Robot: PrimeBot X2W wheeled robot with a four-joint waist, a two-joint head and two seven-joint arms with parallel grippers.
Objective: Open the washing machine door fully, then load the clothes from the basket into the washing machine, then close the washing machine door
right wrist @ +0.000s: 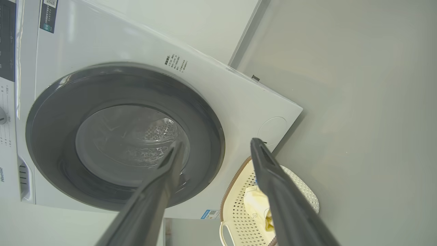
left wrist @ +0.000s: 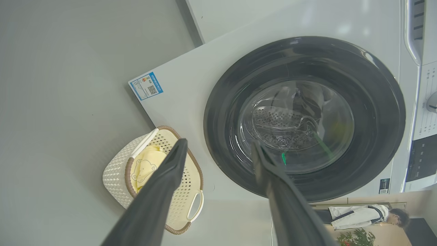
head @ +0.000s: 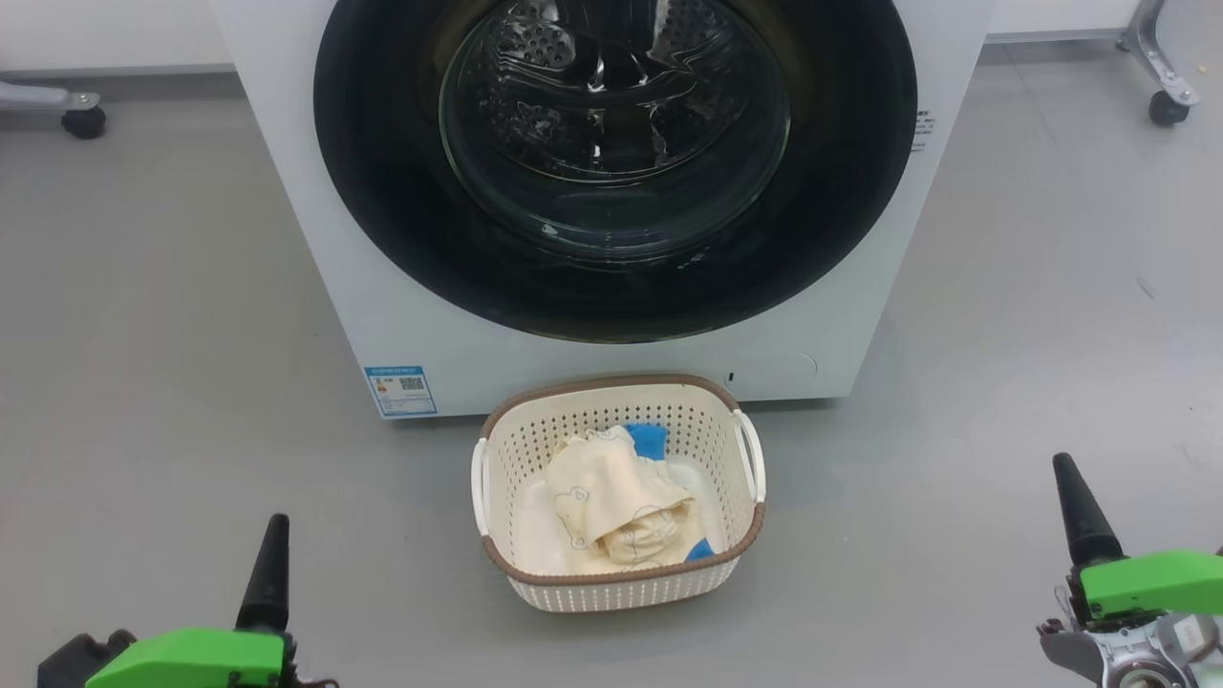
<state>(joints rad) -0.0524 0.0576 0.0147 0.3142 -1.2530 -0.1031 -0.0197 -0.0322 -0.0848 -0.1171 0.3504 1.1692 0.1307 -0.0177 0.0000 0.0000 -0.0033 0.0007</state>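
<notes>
The white washing machine (head: 382, 315) fills the top of the head view, and its round door (head: 382, 191) with the black rim lies shut flat against the front. On the floor just before it stands the cream basket (head: 506, 564), holding pale yellow clothes (head: 607, 511) and a bit of blue fabric (head: 652, 440). My left gripper (head: 270, 564) is low at the left, well short of the basket, open and holding nothing. Low at the right, my right gripper (head: 1080, 506) is likewise open and holds nothing. Both wrist views look past spread fingers at the door (left wrist: 304, 119) (right wrist: 126, 136) and basket (left wrist: 119, 177) (right wrist: 235, 208).
Grey floor (head: 143, 382) surrounds the machine on both sides. Wheeled stand legs sit at the far left (head: 81, 119) and far right (head: 1166, 100). A person (left wrist: 358, 217) and a plant (left wrist: 351, 237) appear beyond the machine in the left wrist view.
</notes>
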